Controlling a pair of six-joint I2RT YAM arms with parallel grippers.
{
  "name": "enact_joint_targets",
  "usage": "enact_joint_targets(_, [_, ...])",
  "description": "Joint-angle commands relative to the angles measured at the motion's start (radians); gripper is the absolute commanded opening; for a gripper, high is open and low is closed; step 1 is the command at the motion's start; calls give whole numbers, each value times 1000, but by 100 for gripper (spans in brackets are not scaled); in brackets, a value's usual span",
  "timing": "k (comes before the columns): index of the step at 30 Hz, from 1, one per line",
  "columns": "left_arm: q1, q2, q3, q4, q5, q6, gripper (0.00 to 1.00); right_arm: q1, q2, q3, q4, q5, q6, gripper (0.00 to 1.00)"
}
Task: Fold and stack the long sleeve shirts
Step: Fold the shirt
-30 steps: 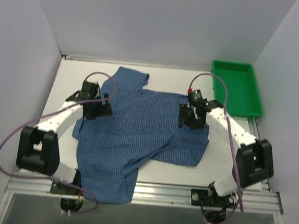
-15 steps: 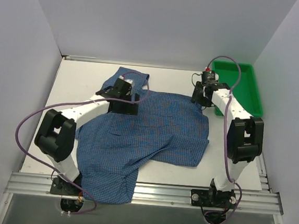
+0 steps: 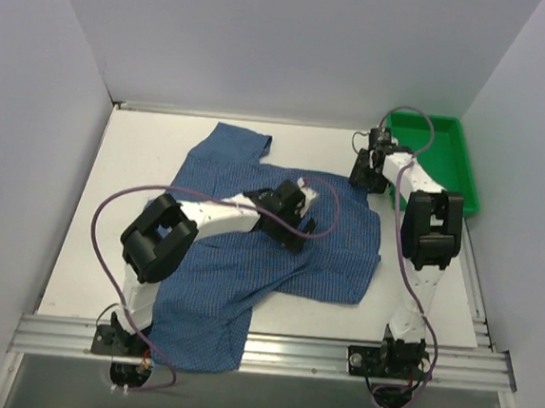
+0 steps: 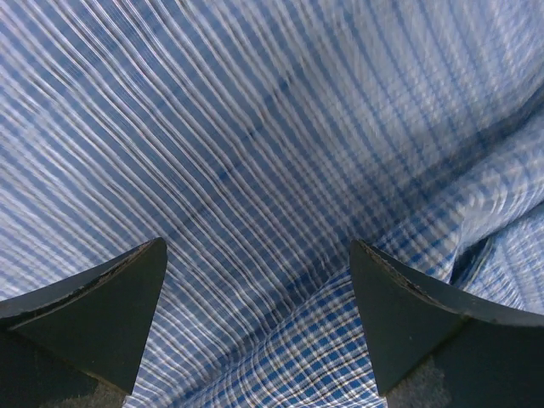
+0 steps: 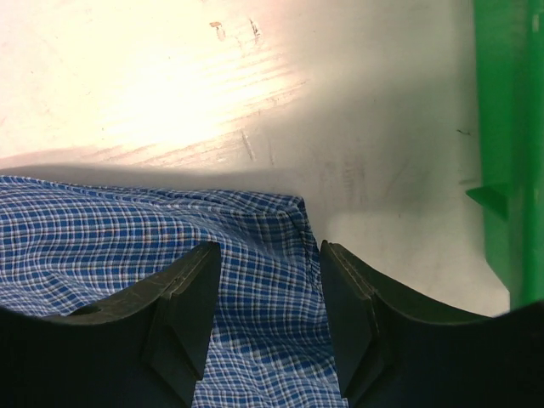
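shirt (image 3: 345,249) corner stops near green tray (image 3: 438,161), right end effector (image 5: 270,255) half-open astride it, left end effector (image 4: 257,255) wide open over its middle

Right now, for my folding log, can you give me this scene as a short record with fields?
garment: one blue checked button-up shirt, spread rumpled on the table, not folded
overhang: near-left part reaches over the table's front edge
left fingers: wide open, low over the shirt's middle, holding nothing
right fingers: apart, astride the shirt's far right corner
green tray: at the table's far right, beside the right arm
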Motion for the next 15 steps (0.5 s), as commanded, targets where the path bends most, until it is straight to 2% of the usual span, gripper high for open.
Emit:
enact_joint_targets(1, [-21,-14,-44,24,49,-1,97,-10,20,63,-25,-12,-1,50])
enact_joint_targets(4, [-32,-34,-131,36,92,-39,97,-19,53,82,-31,-50,-3,50])
enact_joint_targets(7, [-41,-60,-213,45,116,-71,97,-22,72,109,-32,-76,-9,43])
enact_joint_targets(10, [-55,-80,-277,45,133,-91,97,-23,98,142,-37,-91,-18,26])
enact_joint_targets(11, [-59,-87,-290,47,139,-100,97,-25,103,152,-38,-96,-21,15])
enact_joint_targets(15, [-59,-118,-337,47,150,-119,97,-25,98,208,-48,-73,-41,5])
